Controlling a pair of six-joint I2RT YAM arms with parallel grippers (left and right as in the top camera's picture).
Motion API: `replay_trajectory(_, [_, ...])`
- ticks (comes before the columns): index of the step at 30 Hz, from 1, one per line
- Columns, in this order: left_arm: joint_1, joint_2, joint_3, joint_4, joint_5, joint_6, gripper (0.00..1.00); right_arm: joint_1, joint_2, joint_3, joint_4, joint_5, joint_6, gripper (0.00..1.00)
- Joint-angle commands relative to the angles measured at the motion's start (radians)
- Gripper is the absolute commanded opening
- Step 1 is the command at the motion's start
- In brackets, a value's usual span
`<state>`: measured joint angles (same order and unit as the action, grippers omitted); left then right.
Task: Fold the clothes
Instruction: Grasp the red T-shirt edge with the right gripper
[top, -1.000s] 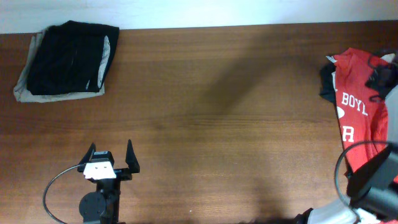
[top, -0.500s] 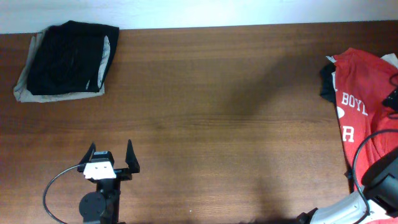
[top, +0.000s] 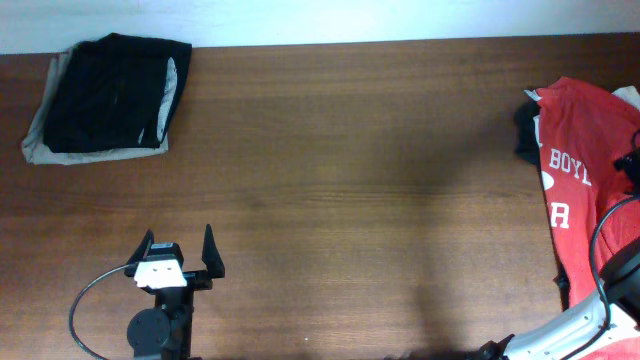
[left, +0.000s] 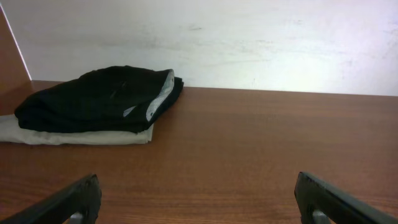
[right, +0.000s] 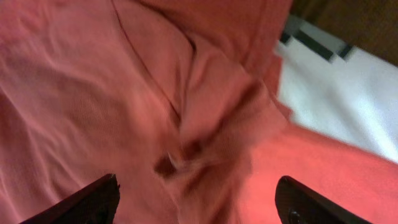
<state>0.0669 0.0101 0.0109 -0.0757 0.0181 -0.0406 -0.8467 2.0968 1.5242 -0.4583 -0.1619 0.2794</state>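
**Since the red tee is all bunched up, where do you even grab it?**

While the left gripper (top: 178, 240) sits wide open and empty near the front edge of the counter (top: 350, 150), the action is all over on the far right. That's where the red-orange T-shirt (top: 575, 170) lies in a crumpled heap, white lettering facing up, partly over a dark garment (top: 524, 130) and running off the overhead view's right edge. A folded stack (top: 105, 95), black on beige, sits in the far-left corner, well apart from everything.

From the wrist cam, the right gripper (right: 199, 205) hangs right over the shirt's wrinkles (right: 124, 93) with its fingers spread wide and nothing pinched between them.

My take on handling: it's thin, floppy knit, so it's light, with zero stiffness and nothing fragile about it. It'll drape and slide on the wood instead of holding shape. I'd pinch a raised ridge or seam, ideally a shoulder or hem corner, since flat cloth is hard to catch. Grabbing two layers by accident looks like the main risk. There's something white (right: 348, 93) beside the folds, but I can't tell what it is.
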Motion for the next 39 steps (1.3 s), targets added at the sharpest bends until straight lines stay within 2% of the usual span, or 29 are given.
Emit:
replay_trajectory(1, [0.006,-0.005,-0.003,-0.006,0.0,0.019,0.99,0.0,0.027,0.013,0.041,-0.029,0.044,0.83])
replay_trajectory(4, [0.006,-0.005,-0.003,-0.006,0.0,0.019,0.99,0.0,0.027,0.013,0.072,-0.029,0.044,0.79])
replay_trajectory(9, [0.006,-0.005,-0.003,-0.006,0.0,0.019,0.99,0.0,0.027,0.013,0.101,0.0,0.044,0.65])
replay_trajectory(13, [0.006,-0.005,-0.003,-0.007,0.0,0.019,0.99,-0.001,0.038,0.013,0.098,0.02,0.044,0.64])
replay_trajectory(17, [0.006,-0.005,-0.003,-0.006,0.0,0.019,0.99,-0.002,0.043,0.013,0.092,0.02,0.044,0.69])
replay_trajectory(23, [0.006,-0.005,-0.003,-0.006,0.0,0.019,0.99,-0.006,0.057,0.013,0.079,0.066,0.044,0.64])
replay_trajectory(26, [0.006,-0.005,-0.003,-0.006,0.0,0.019,0.99,-0.006,0.057,0.013,0.083,0.066,0.044,0.53])
replay_trajectory(29, [0.006,-0.005,-0.003,-0.006,0.0,0.019,0.99,-0.006,0.057,0.013,0.083,0.066,0.044,0.34])
replay_trajectory(31, [0.006,-0.005,-0.003,-0.006,0.0,0.019,0.99,-0.006,0.057,0.013,0.089,0.066,0.044,0.29])
replay_trajectory(34, [0.006,-0.005,-0.003,-0.006,0.0,0.019,0.99,-0.006,0.057,0.013,0.098,0.066,0.044,0.14])
replay_trajectory(39, [0.006,-0.005,-0.003,-0.006,0.0,0.019,0.99,-0.006,0.044,0.053,0.076,0.048,0.044,0.04])
